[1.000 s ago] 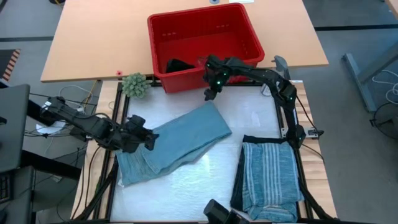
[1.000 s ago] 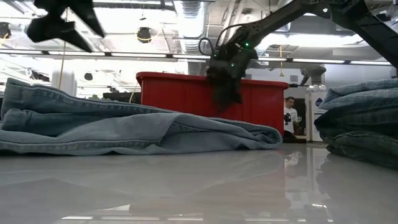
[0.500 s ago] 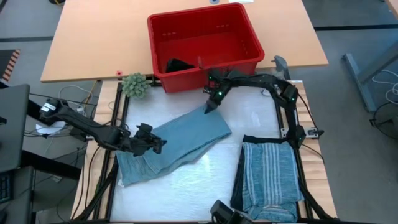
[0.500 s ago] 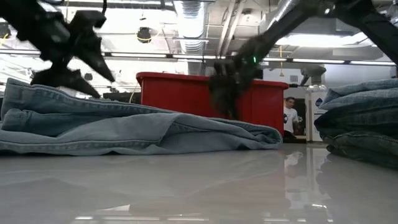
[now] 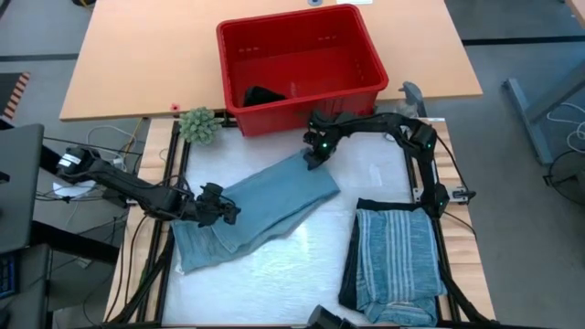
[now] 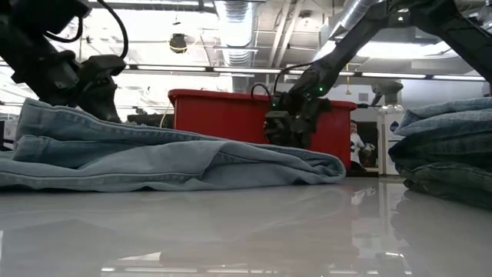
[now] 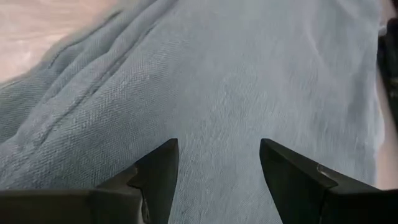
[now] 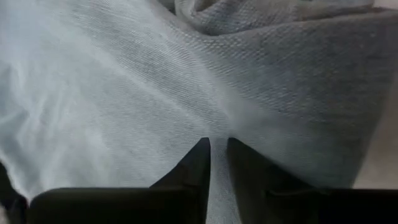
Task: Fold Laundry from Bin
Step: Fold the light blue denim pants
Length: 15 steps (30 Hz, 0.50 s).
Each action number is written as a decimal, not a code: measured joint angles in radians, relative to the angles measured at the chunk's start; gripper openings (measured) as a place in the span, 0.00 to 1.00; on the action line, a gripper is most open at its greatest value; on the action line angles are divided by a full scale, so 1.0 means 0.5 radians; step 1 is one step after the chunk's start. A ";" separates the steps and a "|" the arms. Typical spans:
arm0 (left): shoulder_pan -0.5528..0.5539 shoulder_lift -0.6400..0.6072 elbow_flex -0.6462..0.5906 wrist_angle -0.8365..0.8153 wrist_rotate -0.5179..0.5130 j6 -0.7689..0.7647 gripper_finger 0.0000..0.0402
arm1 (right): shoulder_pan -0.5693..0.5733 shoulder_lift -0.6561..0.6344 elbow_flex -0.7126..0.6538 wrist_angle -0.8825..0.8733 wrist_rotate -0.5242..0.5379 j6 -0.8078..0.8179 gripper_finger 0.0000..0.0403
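The right gripper (image 5: 313,158) is closing on the upper corner of the light blue denim garment (image 5: 265,206) at frame centre, below the red bin (image 5: 361,46). The left gripper (image 5: 226,209), fingers spread, hovers over the garment's left part, grasping nothing

The left arm is reaching in low from the table's left side, its left gripper (image 5: 222,206) pointing toward the centre with the fingers (image 7: 163,171) standing apart. The right arm is bending in from the right edge, its right gripper (image 5: 314,154) angling downward with the fingers (image 8: 194,167) nearly together, a narrow gap showing between them.
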 joint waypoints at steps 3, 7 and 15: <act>0.028 0.030 0.001 0.003 0.090 0.067 0.53 | 0.033 -0.010 -0.002 0.059 0.022 0.001 0.18; 0.043 0.141 0.001 -0.002 0.255 0.155 0.53 | 0.079 -0.105 0.033 0.074 -0.038 0.002 0.15; 0.043 0.452 0.020 0.058 0.438 0.292 0.53 | 0.201 -0.515 0.041 -0.300 0.385 -0.086 0.15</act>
